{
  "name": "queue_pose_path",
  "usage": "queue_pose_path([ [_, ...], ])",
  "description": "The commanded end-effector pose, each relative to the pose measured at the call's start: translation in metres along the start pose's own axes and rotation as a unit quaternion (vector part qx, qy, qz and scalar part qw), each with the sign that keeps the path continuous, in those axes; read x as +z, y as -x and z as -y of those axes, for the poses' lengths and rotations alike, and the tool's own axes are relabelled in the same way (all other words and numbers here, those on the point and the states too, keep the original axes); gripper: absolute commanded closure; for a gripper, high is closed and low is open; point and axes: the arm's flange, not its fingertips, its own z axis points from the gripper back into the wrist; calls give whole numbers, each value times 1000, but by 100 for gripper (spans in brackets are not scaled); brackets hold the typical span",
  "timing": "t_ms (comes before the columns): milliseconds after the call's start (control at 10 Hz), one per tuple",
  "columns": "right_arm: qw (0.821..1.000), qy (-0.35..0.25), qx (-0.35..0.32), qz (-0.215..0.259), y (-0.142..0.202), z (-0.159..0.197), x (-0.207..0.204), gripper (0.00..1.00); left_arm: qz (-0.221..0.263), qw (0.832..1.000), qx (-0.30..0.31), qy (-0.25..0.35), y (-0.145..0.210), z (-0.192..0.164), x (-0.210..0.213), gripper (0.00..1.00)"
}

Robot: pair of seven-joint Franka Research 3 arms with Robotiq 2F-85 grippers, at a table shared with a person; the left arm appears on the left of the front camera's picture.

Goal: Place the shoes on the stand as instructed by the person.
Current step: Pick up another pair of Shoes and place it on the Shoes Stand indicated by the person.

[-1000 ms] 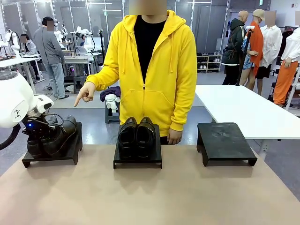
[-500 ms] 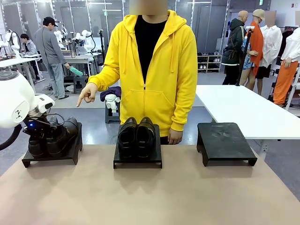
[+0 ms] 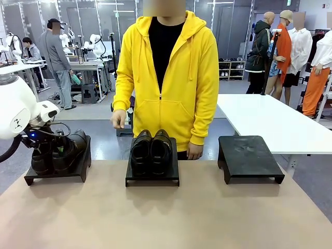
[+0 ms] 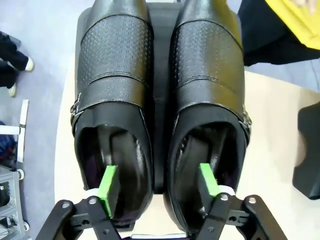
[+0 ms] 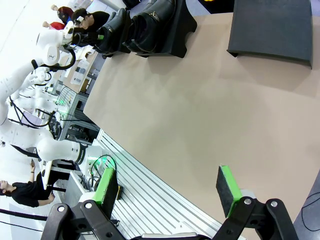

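One pair of glossy black shoes (image 3: 70, 148) sits on the left black stand (image 3: 57, 175). My left gripper (image 3: 51, 150) is lowered over their heels. In the left wrist view the left gripper (image 4: 157, 182) is open, one green pad (image 4: 107, 182) inside each shoe's opening, clear of the inner walls; both shoes (image 4: 115, 75) lie side by side on the stand (image 4: 160, 50). The second pair (image 3: 151, 150) rests on the middle stand (image 3: 152, 179). The person (image 3: 166, 72) stands behind it, hand (image 3: 118, 119) lowered. My right gripper (image 5: 167, 190) hangs open near the table's near edge, holding nothing.
A third black stand (image 3: 249, 155) at the right carries nothing; it appears in the right wrist view as the bare stand (image 5: 270, 27). The tan table (image 3: 166, 218) stretches in front of the stands. A white table (image 3: 270, 122) stands behind on the right.
The person's pointing hand has dropped to their side. The shoes at my left gripper have settled from a tilt to flat on the left stand.
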Motion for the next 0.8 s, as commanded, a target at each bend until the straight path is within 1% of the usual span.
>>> queue_pose_path([
  [0, 1000, -7, 7, 6, 0, 0, 1, 0, -4, 1000, -6, -11, 10, 6, 21, 10],
  [100, 1000, -7, 7, 6, 0, 0, 1, 0, -12, 1000, -6, -10, 14, 8, 26, 0],
  [200, 1000, -7, 7, 6, 0, 0, 1, 0, 3, 1000, -16, -1, 19, 11, 29, 0],
  [300, 1000, -7, 7, 6, 0, 0, 1, 0, 2, 1000, -4, 0, 5, 3, 19, 0],
  [700, 1000, -7, 7, 6, 0, 0, 1, 0, 2, 1000, -4, 0, 5, 3, 19, 0],
])
